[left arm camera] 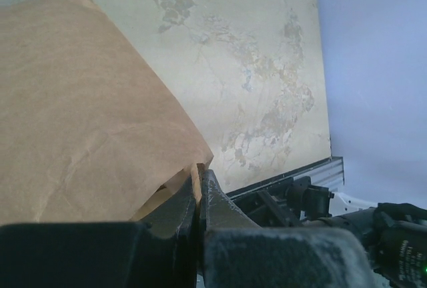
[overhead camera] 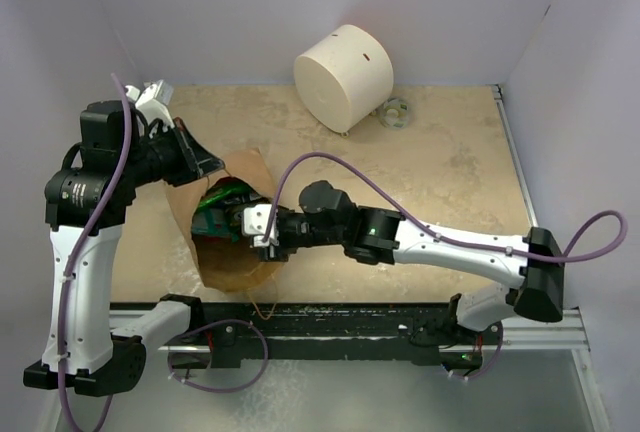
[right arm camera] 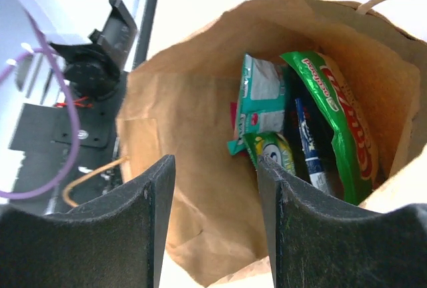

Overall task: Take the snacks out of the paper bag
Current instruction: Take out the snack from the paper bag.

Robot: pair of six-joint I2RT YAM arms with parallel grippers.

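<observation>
Left hand is pinched shut on the handle of the paper bag, which sits left of centre on the table. Right hand hangs half open at the bag's mouth, gripping nothing. The snacks lie inside, with a green packet at the back.

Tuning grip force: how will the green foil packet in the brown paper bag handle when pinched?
Glossy green foil packet looks curved, so probably floppy and light. Shiny film may slip in the fingers. It lies against neighbouring packets, so may drag them.
</observation>
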